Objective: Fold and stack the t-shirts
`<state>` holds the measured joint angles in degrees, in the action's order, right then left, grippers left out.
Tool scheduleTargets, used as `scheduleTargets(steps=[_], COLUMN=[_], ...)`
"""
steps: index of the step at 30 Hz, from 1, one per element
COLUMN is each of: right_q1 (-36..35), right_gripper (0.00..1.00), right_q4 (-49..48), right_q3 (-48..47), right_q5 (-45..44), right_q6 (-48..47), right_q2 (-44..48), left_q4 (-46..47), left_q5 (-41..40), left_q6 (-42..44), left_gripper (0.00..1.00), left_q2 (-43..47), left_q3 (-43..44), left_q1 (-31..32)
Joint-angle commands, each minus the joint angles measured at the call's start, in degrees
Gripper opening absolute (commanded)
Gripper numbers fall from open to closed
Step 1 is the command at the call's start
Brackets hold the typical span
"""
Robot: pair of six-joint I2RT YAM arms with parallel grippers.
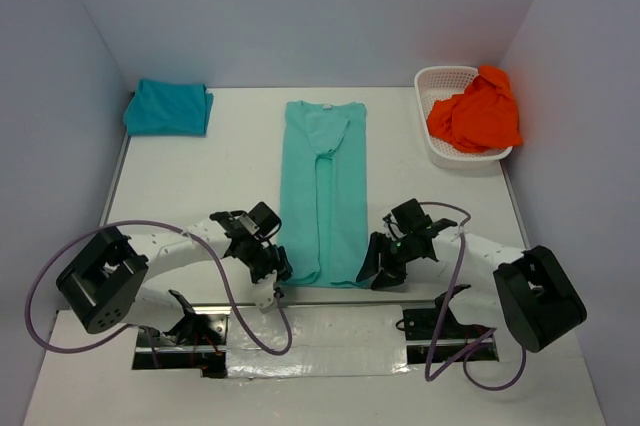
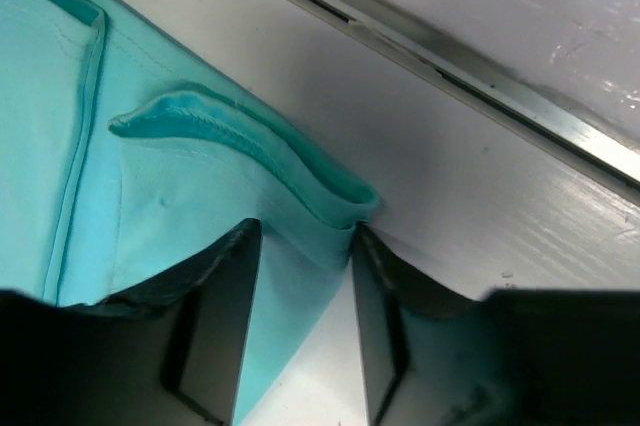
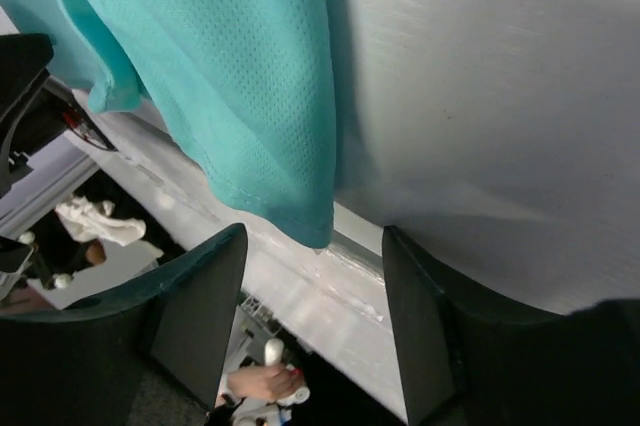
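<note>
The mint shirt (image 1: pixel 325 191) lies in a long folded strip in the middle of the bench (image 1: pixel 220 176). The teal shirt (image 1: pixel 168 107) sits folded at the far left corner, and the orange shirt (image 1: pixel 476 114) is heaped in the basket (image 1: pixel 432 81). At the strip's near corners, the left end effector (image 1: pixel 274 268) is spread astride a raised hem fold, and the right end effector (image 1: pixel 380 268) is spread, gripping nothing.

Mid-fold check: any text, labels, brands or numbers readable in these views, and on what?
No readable text in any view.
The neck tag on the mint-aqua t-shirt: too small to read.
No print visible on the teal t-shirt, orange t-shirt or white mesh basket.
</note>
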<state>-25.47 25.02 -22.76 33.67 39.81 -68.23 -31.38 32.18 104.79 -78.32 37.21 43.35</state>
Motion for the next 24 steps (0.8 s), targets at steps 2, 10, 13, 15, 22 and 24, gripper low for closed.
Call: scheduleTargets(steps=[2,10,13,15,22,24], right_q1=[0.43,0.69,2.18,3.41,11.49,12.37], right_gripper=[0.5,0.0,0.0,0.0,0.0,0.0], right_q4=[-1.98,-2.61,-0.07,1.96,10.39,11.8], right_q3=[-0.96,-4.21,-9.39,-15.16,-35.22,-42.69], right_q5=[-2.74,0.25,0.43,0.34,-0.71,-1.15], right_q6=[-0.88,-1.58,-2.81,-4.03,-13.16,-14.49], right_q2=[-4.1,-6.66,-6.74,-7.44,-15.96,-21.49], left_q4=[-0.26,-0.08,-2.11,-5.86,-18.18,-18.98], left_q5=[2.88,5.17,5.34,7.44,15.8,16.86], left_q6=[-0.73,-7.91,-16.5,-20.31,-33.48,-39.01], left_gripper=[0.5,0.0,0.0,0.0,0.0,0.0], left_q2=[-1.57,-2.45,-2.1,-2.53,-12.89,-18.69], left_q3=[0.32,2.86,7.42,13.02,36.5,44.12], left_q1=[0.42,0.68,-0.98,-4.22,-21.62,-24.61])
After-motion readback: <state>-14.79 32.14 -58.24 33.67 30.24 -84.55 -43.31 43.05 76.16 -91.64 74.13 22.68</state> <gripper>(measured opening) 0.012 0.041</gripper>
